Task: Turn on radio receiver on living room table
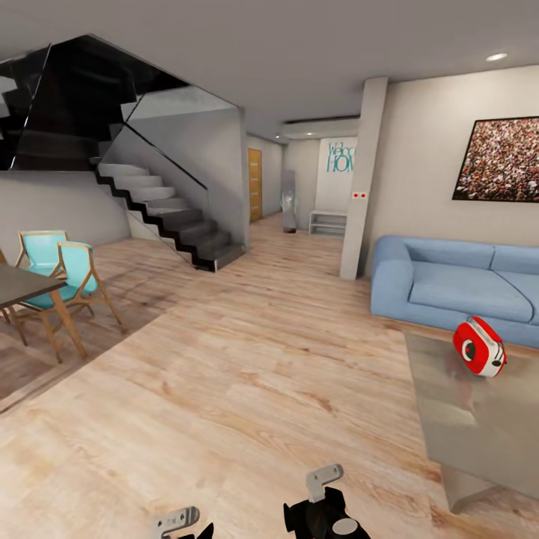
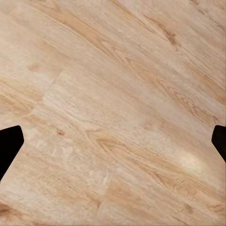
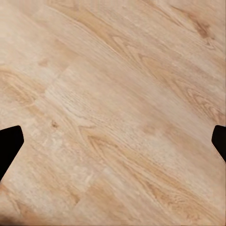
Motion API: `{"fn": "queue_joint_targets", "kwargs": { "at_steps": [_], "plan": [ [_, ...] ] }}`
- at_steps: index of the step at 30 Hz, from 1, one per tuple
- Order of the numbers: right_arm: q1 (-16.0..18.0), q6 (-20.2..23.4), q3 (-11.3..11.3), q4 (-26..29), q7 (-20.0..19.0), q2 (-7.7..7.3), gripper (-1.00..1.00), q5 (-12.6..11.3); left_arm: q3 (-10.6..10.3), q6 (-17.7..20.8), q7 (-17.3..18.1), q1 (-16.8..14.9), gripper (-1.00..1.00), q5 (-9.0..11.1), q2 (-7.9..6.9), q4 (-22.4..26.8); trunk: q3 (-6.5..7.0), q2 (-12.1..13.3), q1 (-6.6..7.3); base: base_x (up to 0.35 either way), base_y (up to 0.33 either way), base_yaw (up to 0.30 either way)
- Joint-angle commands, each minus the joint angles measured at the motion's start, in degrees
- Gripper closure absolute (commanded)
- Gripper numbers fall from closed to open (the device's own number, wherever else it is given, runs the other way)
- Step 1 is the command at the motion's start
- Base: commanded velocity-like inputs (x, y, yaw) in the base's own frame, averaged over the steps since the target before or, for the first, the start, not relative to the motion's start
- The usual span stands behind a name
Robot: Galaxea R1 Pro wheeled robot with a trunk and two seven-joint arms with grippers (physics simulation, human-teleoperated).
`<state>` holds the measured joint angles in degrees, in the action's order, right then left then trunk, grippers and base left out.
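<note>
Wood plank floor (image 1: 247, 374) runs through the open living room, with a dark glass-sided staircase (image 1: 165, 217) at the far left and a long blue sofa (image 1: 457, 288) against the right wall under a crowd picture (image 1: 500, 159). At the left edge stands a dark dining table (image 1: 26, 288) with teal chairs (image 1: 67, 273), which is not the one the task means.

Next in size comes the low coffee table (image 1: 464, 419), its glossy grey-beige top reaching in from the right in front of the sofa. On its far end, near the sofa, sits the radio receiver (image 1: 479, 346), red with white trim, tilted, its round dial facing towards the robot's left.

Smallest are the two grippers low in the head view: the left gripper (image 1: 178, 520) and the right gripper (image 1: 323, 483), both held close to the trunk and well apart from the table. In each wrist view the dark fingertips (image 2: 9, 143) (image 3: 9, 143) sit at opposite edges over bare planks, so both grippers are spread wide and carry nothing.

The step in hand looks like the approach: the robot is not yet within reach. The next move likely calls for turning the base right and driving alongside the table until the radio is ahead of an arm, then finding its switch.
</note>
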<state>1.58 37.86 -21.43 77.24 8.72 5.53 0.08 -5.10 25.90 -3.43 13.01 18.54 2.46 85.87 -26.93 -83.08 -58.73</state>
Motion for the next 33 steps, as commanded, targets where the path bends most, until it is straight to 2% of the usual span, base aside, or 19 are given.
{"fn": "queue_joint_targets", "kwargs": {
  "at_steps": [1,23,33],
  "plan": [
    [0.0,0.01,-0.26,0.01,0.0,0.0,-1.0,0.01,0.0,0.01,0.0,0.0,-1.0,0.0,0.0,0.0,-0.01,0.0,0.0,0.334,0.0,0.0],
    [0.0,0.02,-0.63,0.02,-0.01,0.01,-1.0,0.01,0.0,0.03,0.0,0.0,-1.0,0.0,0.0,0.0,-1.8,0.0,0.0,0.334,0.0,0.0],
    [0.0,0.02,-0.71,0.02,-0.01,0.01,-1.0,0.01,0.0,0.03,0.0,0.0,-1.0,0.0,-0.09,0.0,-1.92,0.0,0.0,0.334,0.0,0.0]
  ]
}}
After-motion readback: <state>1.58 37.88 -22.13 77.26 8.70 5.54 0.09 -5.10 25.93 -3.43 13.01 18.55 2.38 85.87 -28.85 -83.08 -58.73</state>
